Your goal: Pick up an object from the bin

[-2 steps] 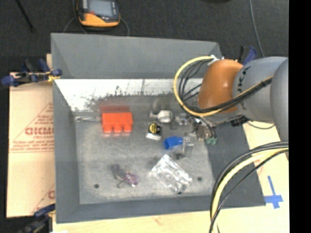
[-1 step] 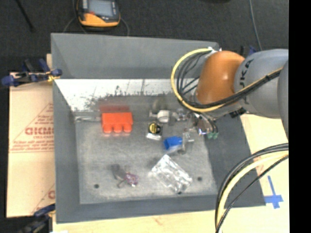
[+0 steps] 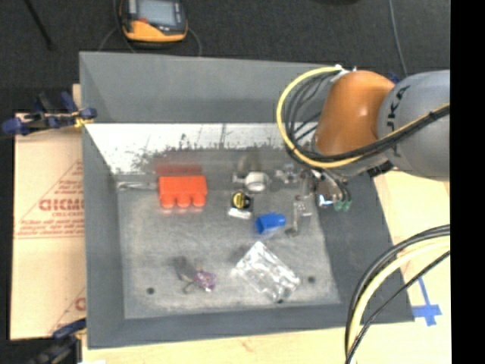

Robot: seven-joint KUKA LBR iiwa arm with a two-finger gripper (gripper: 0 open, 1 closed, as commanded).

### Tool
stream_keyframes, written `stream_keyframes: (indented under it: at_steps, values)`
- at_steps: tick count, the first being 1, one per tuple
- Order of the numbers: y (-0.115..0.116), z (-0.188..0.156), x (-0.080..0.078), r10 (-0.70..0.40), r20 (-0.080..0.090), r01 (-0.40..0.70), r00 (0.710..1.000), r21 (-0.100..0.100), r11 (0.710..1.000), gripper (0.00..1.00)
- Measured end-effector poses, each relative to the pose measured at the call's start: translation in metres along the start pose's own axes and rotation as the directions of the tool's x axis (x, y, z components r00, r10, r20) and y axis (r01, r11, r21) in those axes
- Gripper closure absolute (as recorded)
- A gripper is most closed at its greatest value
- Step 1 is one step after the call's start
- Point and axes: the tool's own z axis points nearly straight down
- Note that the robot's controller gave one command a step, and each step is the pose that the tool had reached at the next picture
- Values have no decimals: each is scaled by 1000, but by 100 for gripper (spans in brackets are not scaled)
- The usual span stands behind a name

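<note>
My gripper point(image 3: 304, 203) hangs low at the right side of the bin, below the arm's orange cover. Just left of it and slightly lower lies a small blue block point(image 3: 270, 223) on the bin floor, close to the gripper's tip; whether they touch I cannot tell. Further left are a small black and yellow round thing point(image 3: 241, 200) and a silver-white round thing point(image 3: 255, 180). A crumpled clear plastic bag point(image 3: 265, 271) lies in front of the blue block.
An orange block with three rounded bumps point(image 3: 182, 190) sits at the left back of the bin. A small grey and purple thing point(image 3: 195, 277) lies near the front left. The arm and its looped cables cover the bin's back right corner.
</note>
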Motion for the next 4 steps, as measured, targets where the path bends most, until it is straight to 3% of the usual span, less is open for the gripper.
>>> stream_keyframes:
  at_steps: [1,2,3,4]
  values:
    - [2,56,5,-9,-7,9,1000,-1,1000,0]
    - [1,54,3,-8,-2,8,1000,0,1000,0]
    - [1,54,3,-9,-2,9,1000,0,1000,100]
    - [-1,49,1,-8,-1,8,1000,0,1000,100]
